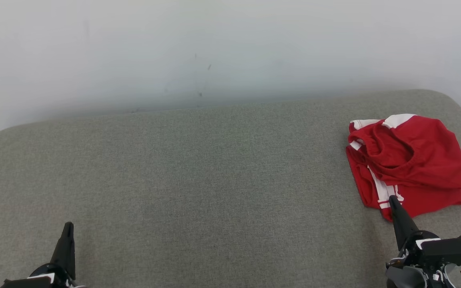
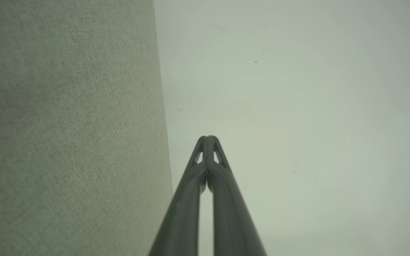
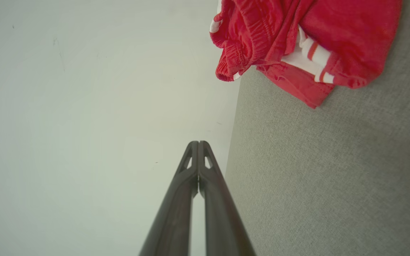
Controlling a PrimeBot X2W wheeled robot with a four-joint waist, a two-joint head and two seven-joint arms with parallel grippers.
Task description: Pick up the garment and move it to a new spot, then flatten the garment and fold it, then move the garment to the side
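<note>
A pale, lightly scuffed wall (image 1: 230,48) stands behind a broad grey fabric-covered worktop with rounded corners (image 1: 214,180). The red garment with white stripes and an elastic waistband (image 1: 414,160) lies folded but rumpled at the worktop's far right, near the back edge. The right hand (image 1: 391,199) sits at the lower right, its two long dark fingers pressed together and holding nothing; from its wrist view the garment lies ahead of the tips, apart from them. The left hand (image 1: 69,225) is at the lower left, fingers likewise closed and empty, well apart from the garment.
</note>
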